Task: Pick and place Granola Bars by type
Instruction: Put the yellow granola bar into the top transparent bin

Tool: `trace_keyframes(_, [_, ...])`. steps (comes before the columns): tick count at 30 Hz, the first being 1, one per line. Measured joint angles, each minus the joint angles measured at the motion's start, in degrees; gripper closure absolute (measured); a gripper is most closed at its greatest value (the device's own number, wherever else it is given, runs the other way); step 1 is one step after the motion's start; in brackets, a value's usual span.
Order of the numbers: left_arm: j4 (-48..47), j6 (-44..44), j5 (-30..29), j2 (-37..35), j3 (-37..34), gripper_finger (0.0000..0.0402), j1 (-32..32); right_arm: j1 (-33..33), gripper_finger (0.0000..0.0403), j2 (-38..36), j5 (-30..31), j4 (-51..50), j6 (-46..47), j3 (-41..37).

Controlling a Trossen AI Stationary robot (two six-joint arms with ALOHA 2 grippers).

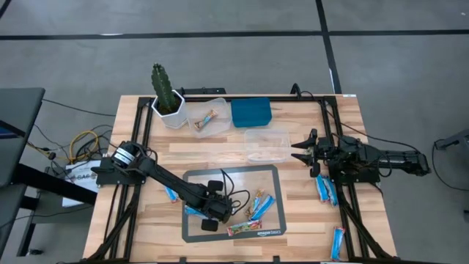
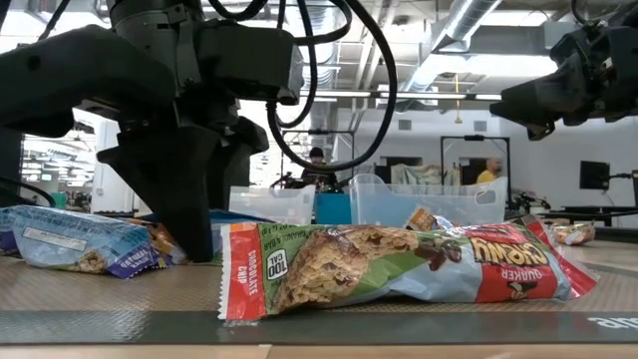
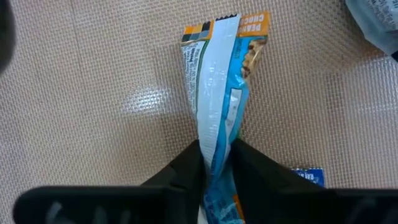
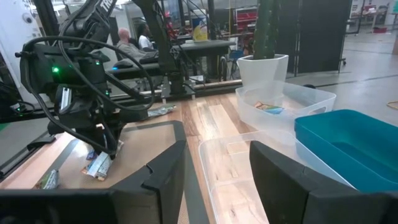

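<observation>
My left gripper [image 1: 211,220] is down on the grey mat [image 1: 192,177], shut on a blue granola bar with an orange end [image 3: 217,81]. More blue bars lie on the mat [image 1: 261,207], and a red-multicoloured bar [image 1: 245,229] lies flat at its near edge, large in the low view [image 2: 399,264]. Other blue bars lie left of the mat [image 1: 170,194] and on the table's right side [image 1: 326,189]. My right gripper [image 1: 299,152] hangs open at the right end of an empty clear tub [image 1: 266,143], touching nothing. My left gripper pinches the blue bar between its two fingers [image 3: 186,171] near one end of the wrapper [image 3: 217,146], coming from above and pointing down. The bar stretches away from the fingers, squeezed narrow at the hold. Its orange end [image 3: 224,28] is at the mat.
At the far side stand a cactus in a white pot [image 1: 167,95], a clear tub with one bar in it [image 1: 207,117] and a blue bin [image 1: 251,112]. Another blue bar lies near the table's near right corner [image 1: 337,242]. People are in the room behind the table.
</observation>
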Motion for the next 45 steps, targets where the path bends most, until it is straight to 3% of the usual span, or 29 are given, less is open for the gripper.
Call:
trace_keyframes(12, [0.6,-0.1,-0.4,-1.7,-0.2,0.034,0.0,0.0,0.0233,0.0,0.0,0.0,0.0,0.0])
trace_keyframes(20, [0.5,-0.5,-7.1,-8.8,-0.1,0.034,0.2,0.0,0.0233,0.0,0.0,0.0,0.0,0.0])
trace_keyframes(31, [-1.3,-1.1,-5.7,-10.1,-0.1,0.0336,0.3,0.0,0.0233,0.0,0.0,0.0,0.0,0.0])
trace_keyframes(35, [-2.2,-1.2,-4.3,-10.1,-0.1,0.0309,0.3,0.0,0.0233,0.0,0.0,0.0,0.0,0.0])
trace_keyframes(45, [4.7,-1.4,-2.8,-8.5,-4.7,0.0186,0.2,0.0,0.0233,0.0,0.0,0.0,0.0,0.0])
